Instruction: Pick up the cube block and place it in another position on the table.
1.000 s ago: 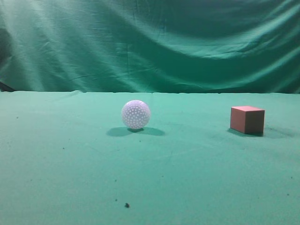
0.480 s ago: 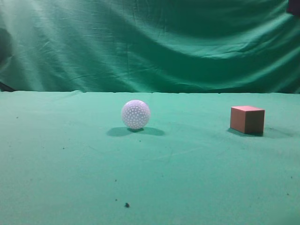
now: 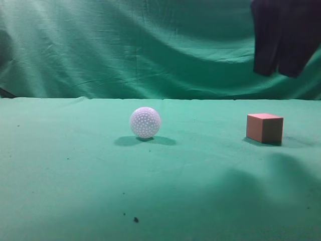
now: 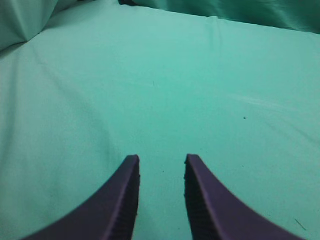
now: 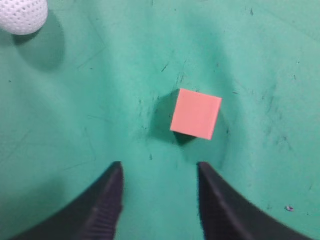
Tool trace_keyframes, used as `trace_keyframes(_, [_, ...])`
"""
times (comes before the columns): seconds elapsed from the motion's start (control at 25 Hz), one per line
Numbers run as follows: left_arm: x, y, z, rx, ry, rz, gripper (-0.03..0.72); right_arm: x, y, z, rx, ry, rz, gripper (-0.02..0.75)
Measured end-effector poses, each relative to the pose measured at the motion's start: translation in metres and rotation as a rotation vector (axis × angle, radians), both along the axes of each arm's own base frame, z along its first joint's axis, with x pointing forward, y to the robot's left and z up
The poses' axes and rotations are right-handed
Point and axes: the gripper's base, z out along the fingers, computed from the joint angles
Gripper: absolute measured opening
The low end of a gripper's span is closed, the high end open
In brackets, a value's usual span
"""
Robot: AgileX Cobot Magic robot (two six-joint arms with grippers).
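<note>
One cube block [image 3: 264,128] sits on the counter [image 3: 75,170], toward the right side in the exterior view, and it rests flat on the green cloth with nothing touching it. One white dimpled ball [image 3: 145,122] stands near the middle, well apart from the cube on its left. That is the whole count: one cube, one ball, plus a few dark specks on the cloth, the largest [image 3: 135,219] near the front edge.

My right gripper [image 3: 277,70] hangs in the air above the cube, dark against the wrinkled backdrop curtain [image 3: 125,45]. From its own wrist camera I look straight down: the cube [image 5: 196,113] shows its pinkish top just ahead of my two fingers [image 5: 107,200], and the ball [image 5: 22,15] sits in the upper left corner. The right gripper [image 5: 159,172] is spread wide and holds nothing.

My left gripper [image 4: 161,165] is also parted, with a clear gap between its fingertips, empty, over bare cloth [image 4: 200,90].
</note>
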Motion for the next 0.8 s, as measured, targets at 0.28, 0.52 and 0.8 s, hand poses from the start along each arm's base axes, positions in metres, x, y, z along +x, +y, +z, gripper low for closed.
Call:
trace_keyframes(0.28, [0.000,0.000,0.000,0.000,0.000,0.000,0.262,0.017,0.003,-0.034,-0.059,0.020,-0.070,0.591])
trace_keyframes(0.52, [0.000,0.000,0.000,0.000,0.000,0.000,0.262,0.025,0.006,-0.053,-0.075,0.020,-0.070,0.344])
trace_keyframes(0.8, [0.000,0.000,0.000,0.000,0.000,0.000,0.262,0.033,0.010,-0.040,-0.058,-0.013,-0.075,0.221])
